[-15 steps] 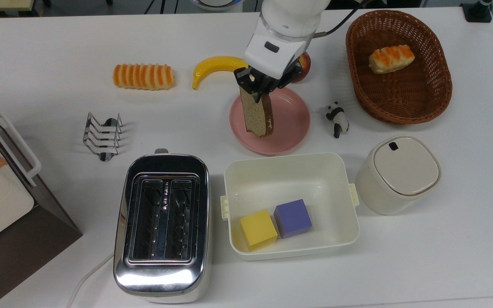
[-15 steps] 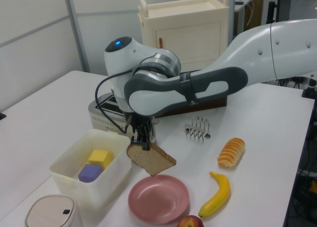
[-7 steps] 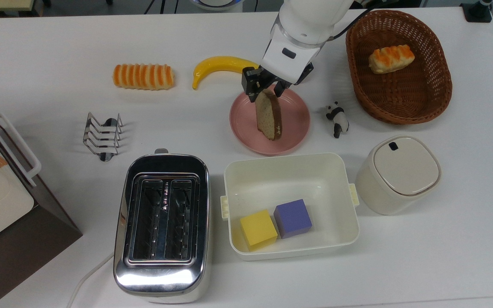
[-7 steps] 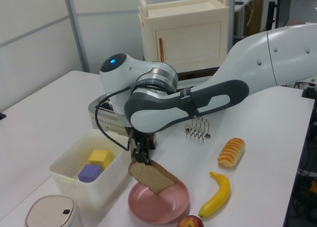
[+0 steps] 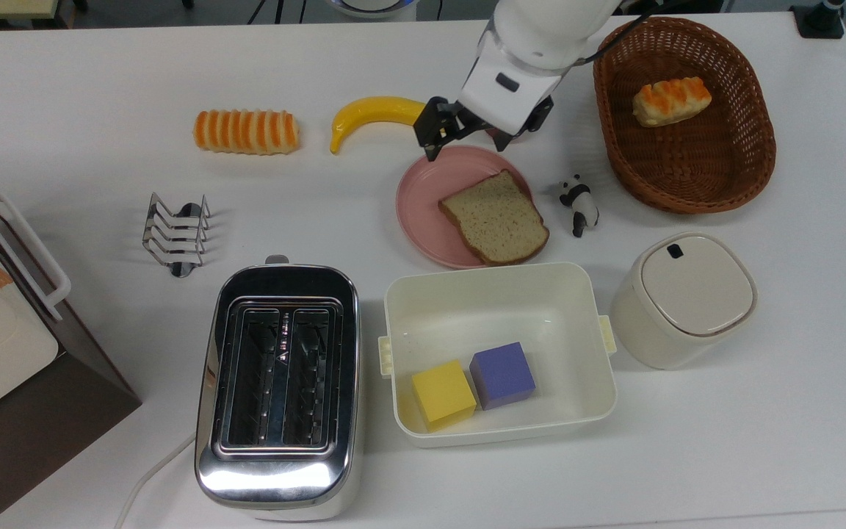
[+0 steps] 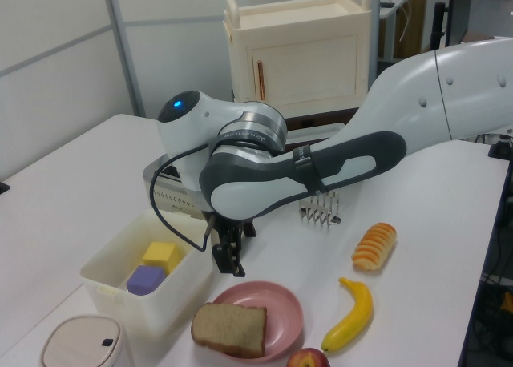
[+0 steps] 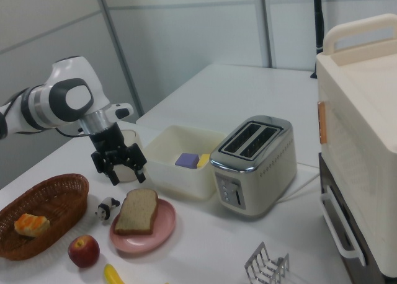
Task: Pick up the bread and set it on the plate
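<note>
White table (image 5: pixel 63 88) spread under everything. Cream cabinet (image 7: pixel 366 129) with a handle on top standing at the right view's right, beside a chrome two-slot toaster (image 5: pixel 278 389). White rectangular tub (image 5: pixel 498 294) just right of the toaster in the top view, holding a yellow cube (image 5: pixel 443 394) and a purple cube (image 5: pixel 502 375) side by side. Brown wicker basket (image 5: pixel 724 184) at the top view's far right, with an orange-topped bun (image 5: pixel 671 101) inside. Cream lidded canister (image 5: pixel 682 300) right of the tub in the top view. Pink plate (image 5: pixel 419 198) just beyond the tub's far rim. Bread (image 5: pixel 495 218) lying flat on the plate, its near right corner jutting past the rim toward the tub. Gripper (image 5: pixel 465 143) poised over the plate's far edge, fingers spread wide, clasping nothing, clear of the slice. Yellow banana (image 5: pixel 371 116) and ridged striped roll (image 5: pixel 246 131) to the top view's left of the gripper. Wire toast rack (image 5: pixel 175 234) farther left still. Red apple (image 7: pixel 84 250) near the plate in the right view. Small panda figure (image 5: pixel 578 202) between plate and basket.
</note>
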`<action>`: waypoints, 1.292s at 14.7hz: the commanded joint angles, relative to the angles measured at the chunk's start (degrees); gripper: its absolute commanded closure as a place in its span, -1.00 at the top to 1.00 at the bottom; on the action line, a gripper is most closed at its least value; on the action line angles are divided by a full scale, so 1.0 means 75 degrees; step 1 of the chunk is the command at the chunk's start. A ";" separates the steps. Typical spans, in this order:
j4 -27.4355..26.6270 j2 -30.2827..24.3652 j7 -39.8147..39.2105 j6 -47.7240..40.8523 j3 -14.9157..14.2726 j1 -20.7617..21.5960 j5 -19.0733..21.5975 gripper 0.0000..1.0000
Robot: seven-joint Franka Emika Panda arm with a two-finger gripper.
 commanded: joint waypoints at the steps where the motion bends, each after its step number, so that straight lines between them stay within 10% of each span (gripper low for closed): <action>1: -0.0138 -0.0322 0.0298 -0.0266 0.0009 0.0128 -0.0101 1.00; 11: 0.0026 -0.1751 0.0392 -0.0499 0.0173 -0.2413 0.1386 1.00; 19: 0.0026 -0.1646 -0.0042 -0.0664 0.0302 -0.2779 0.1552 1.00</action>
